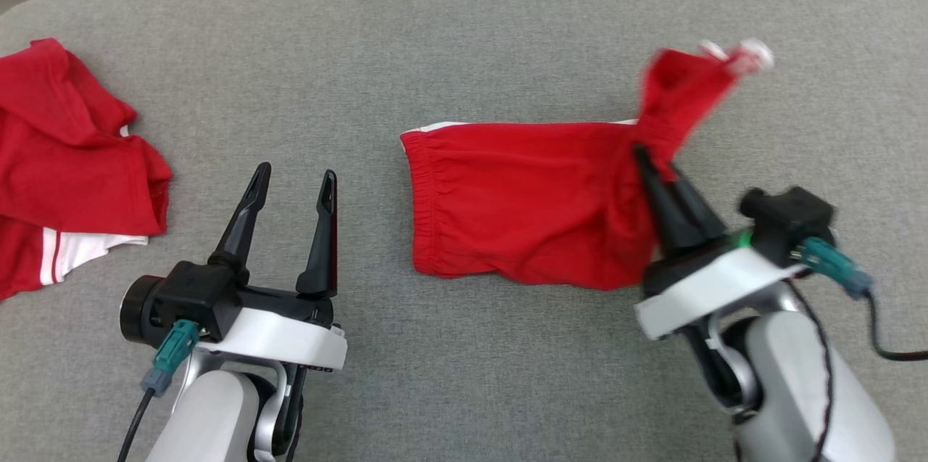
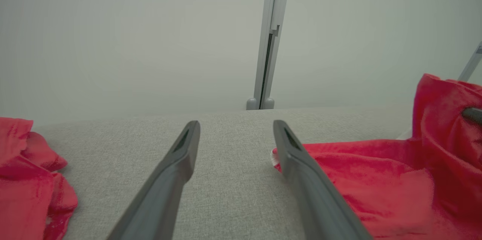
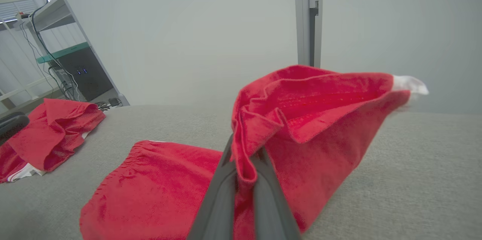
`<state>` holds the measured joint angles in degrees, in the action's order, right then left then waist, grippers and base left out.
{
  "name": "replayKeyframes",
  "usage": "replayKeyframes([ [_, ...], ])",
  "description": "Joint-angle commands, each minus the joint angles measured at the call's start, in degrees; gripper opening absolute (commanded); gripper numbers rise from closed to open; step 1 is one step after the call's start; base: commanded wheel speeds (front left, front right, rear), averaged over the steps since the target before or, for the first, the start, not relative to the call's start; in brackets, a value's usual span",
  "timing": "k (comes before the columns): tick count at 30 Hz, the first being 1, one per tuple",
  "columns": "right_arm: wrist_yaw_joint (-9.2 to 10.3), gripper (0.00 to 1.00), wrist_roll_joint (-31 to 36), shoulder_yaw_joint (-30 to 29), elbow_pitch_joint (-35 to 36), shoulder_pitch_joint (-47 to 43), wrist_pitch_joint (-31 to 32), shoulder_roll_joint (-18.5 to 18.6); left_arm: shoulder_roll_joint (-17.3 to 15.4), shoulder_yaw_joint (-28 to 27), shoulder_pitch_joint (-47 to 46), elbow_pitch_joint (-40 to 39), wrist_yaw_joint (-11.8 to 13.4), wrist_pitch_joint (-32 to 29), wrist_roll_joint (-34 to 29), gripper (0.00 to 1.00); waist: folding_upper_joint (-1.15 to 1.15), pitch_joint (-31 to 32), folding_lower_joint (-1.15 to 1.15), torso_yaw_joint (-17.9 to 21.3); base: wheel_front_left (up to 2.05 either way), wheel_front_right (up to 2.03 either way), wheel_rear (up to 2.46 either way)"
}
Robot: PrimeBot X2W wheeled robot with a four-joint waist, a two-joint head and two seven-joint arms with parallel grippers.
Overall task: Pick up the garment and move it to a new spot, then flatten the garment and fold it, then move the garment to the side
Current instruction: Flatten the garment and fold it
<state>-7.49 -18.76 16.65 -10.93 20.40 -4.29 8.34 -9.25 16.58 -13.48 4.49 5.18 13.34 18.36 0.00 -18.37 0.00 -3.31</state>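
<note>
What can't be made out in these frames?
1. Head view: the lifted end of the red shorts is motion-blurred, so its white trim is unreadable.
2. Head view: the crumpled red garment is cut off by the left edge; full extent unknown.
3. Right wrist view: the right gripper has its tips wrapped in the fold; layers pinched unclear.

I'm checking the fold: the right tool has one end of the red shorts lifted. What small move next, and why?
Probably carry that end leftward over the flat half toward the waistband: the right tool is shut on the raised end, the rest of the red shorts lies flat, and the left tool is open.
</note>
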Motion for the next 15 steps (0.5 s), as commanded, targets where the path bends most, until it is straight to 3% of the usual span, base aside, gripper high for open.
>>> replayKeyframes([
  [1, 0.00, 0.00, 0.1, 1.7, 0.5, 1.1, 0.8, -0.2, -0.1, -0.1, -0.9, 0.1, 0.1, 0.2, 0.5, 1.00, 0.00, 0.0, 0.00, -0.4, 0.00, 0.00, 0.00],
  [10, 0.00, 0.00, -4.6, 18.6, -5.2, 6.9, 3.3, -3.3, 1.1, 0.4, -1.2, 1.1, 0.0, 0.9, 0.8, 1.00, 0.00, -0.6, 0.00, -3.3, 0.00, 0.00, 0.00],
  [15, 0.00, 0.00, -7.0, 23.0, -10.7, 8.1, 1.7, -3.6, 1.5, 0.5, -1.5, 1.7, -0.1, 1.3, 1.0, 1.00, 0.00, -1.1, 0.00, -4.1, 0.00, 0.00, 0.00],
])
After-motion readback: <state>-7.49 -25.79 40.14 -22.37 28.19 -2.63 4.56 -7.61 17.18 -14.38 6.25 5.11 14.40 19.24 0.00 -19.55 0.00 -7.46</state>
